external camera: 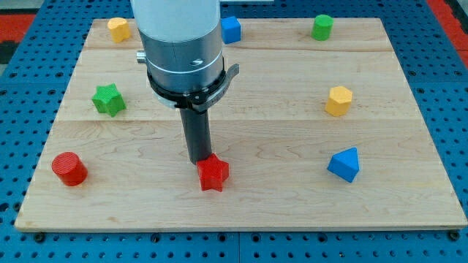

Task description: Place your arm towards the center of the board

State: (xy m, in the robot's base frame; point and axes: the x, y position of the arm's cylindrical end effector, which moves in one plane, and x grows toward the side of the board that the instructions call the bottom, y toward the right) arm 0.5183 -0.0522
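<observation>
My arm's last section is a broad, smooth light-grey cylinder. Below it sits a darker metallic band with a small round screw, then a black clamp ring with side lugs. A straight dark rod narrows down to my tip [199, 161].

Light: bright, even, from overhead.
Shadows: you get faint, short ones under blocks.
Focus: sharp throughout, no glare.
</observation>
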